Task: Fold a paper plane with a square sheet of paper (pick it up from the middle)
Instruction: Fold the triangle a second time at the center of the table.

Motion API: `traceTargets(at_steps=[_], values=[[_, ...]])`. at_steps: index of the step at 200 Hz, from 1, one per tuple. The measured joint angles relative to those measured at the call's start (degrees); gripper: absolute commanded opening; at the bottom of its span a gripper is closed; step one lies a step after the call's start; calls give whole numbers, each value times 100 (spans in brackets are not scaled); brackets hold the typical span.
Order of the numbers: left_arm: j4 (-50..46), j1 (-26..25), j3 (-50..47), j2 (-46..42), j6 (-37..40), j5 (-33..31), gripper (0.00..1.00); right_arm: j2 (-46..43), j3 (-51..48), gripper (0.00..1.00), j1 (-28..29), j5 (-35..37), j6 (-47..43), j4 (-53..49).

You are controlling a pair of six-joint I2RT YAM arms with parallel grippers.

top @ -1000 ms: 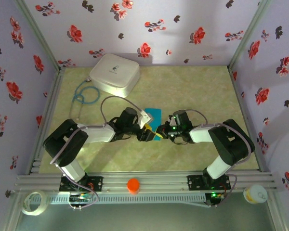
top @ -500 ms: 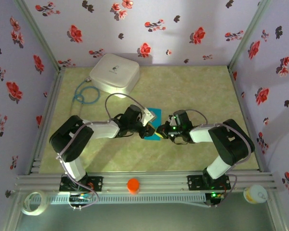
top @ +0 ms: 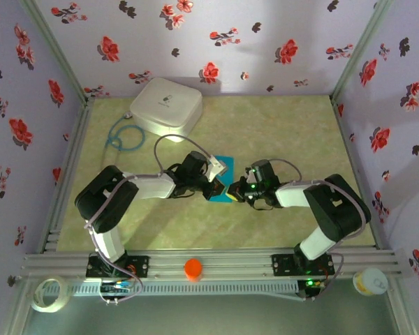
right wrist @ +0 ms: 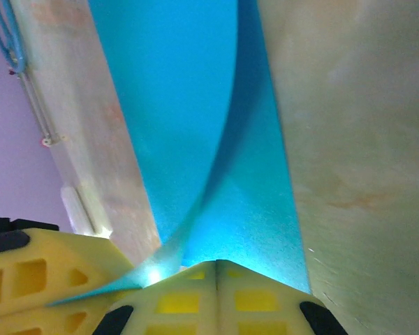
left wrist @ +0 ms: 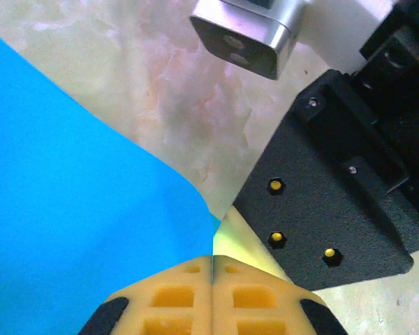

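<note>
The square sheet of paper [top: 224, 166] is bright turquoise and lies mid-table, its near part lifted and curved between the two grippers. My left gripper [top: 219, 191] is shut, and the sheet's edge [left wrist: 77, 230] runs into the seam of its yellow fingertips [left wrist: 212, 259]. My right gripper [top: 233, 190] faces it tip to tip and is shut on the sheet [right wrist: 195, 105], which bends up from its jaws [right wrist: 216, 262]. The left gripper's yellow finger [right wrist: 42, 272] sits close beside it. A paper plane is out of view.
A white rounded box [top: 165, 105] stands at the back left with a coiled blue cable [top: 122, 136] beside it. On the front rail sit an orange knob [top: 193, 269], a tape roll [top: 47, 293] and a small cup [top: 371, 281]. Flowered walls close three sides.
My left gripper slid right to the sheet's near edge, meeting the right gripper, and closed its jaws there. The right arm stayed put, still shut.
</note>
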Motion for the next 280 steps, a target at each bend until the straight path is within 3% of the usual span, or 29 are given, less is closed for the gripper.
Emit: traceTargets(at_steps=[92,193,280], values=[[494,0,-66,0,-1547,17,0,-186,68,0,192,234,-199,-540],[557,0,-61,81,-1836,-68,0,-105,680,0,-39,730,-1316,-2179],[844,0,2,415,-2260,-111,0,-127,780,0,-66,809,-1419,-2367]])
